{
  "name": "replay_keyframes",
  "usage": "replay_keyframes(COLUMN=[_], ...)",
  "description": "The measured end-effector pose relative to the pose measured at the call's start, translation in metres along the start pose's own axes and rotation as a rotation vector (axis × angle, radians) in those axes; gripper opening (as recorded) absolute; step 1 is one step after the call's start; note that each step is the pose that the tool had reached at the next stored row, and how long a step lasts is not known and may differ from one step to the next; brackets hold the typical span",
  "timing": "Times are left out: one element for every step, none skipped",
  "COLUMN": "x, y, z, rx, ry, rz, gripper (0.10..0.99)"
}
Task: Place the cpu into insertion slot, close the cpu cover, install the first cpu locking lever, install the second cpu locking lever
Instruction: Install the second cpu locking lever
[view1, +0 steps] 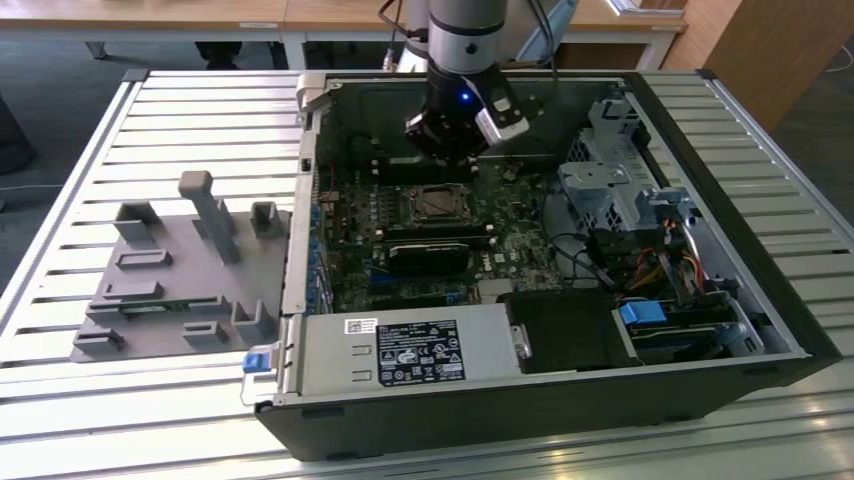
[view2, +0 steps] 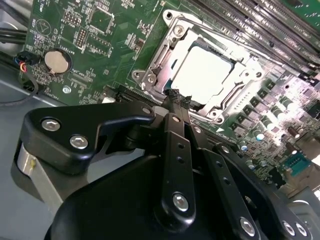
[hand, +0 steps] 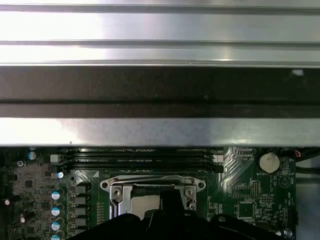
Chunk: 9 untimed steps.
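Note:
The cpu lies flat in the insertion slot on the green board, its pale silver top showing through the window of the cpu cover. The cover is folded down over the chip. My gripper hangs just above the far edge of the socket, its black fingertips pressed together and holding nothing. In the exterior view the gripper is inside the open computer case, just behind the slot. The first wrist view has the slot's metal frame partly hidden behind the gripper body. I cannot make out how the locking levers stand.
A grey fixture with upright posts sits on the slatted table at the exterior view's left. In the case are a power supply, a drive cage, cables, memory slots and a coin battery.

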<state>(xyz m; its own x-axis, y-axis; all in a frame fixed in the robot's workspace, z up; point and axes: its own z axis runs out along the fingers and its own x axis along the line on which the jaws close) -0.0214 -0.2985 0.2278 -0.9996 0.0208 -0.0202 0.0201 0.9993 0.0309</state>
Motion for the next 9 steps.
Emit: replay_keyframes(x=[0.0000,0.0000,0.0000,0.0000,0.0000,0.0000,-0.0001,-0.0001,-0.0001], y=[-0.0008,-0.0015,-0.0019,-0.0022,-0.0024,-0.0027,-0.0030,-0.0033,-0.0036], z=[0.0000,0.0000,-0.0001,-0.0001,-0.0001,-0.0001,-0.0001,-0.0001,-0.0001], rx=[0.000,0.000,0.000,0.000,0.000,0.000,0.000,0.000,0.000], ry=[0.0000,0.0000,0.0000,0.0000,0.0000,0.0000,0.0001,0.0000,0.0000], rz=[0.000,0.000,0.000,0.000,0.000,0.000,0.000,0.000,0.000], gripper=[0.106,0.106,0.106,0.106,0.106,0.106,0.106,0.106,0.106])
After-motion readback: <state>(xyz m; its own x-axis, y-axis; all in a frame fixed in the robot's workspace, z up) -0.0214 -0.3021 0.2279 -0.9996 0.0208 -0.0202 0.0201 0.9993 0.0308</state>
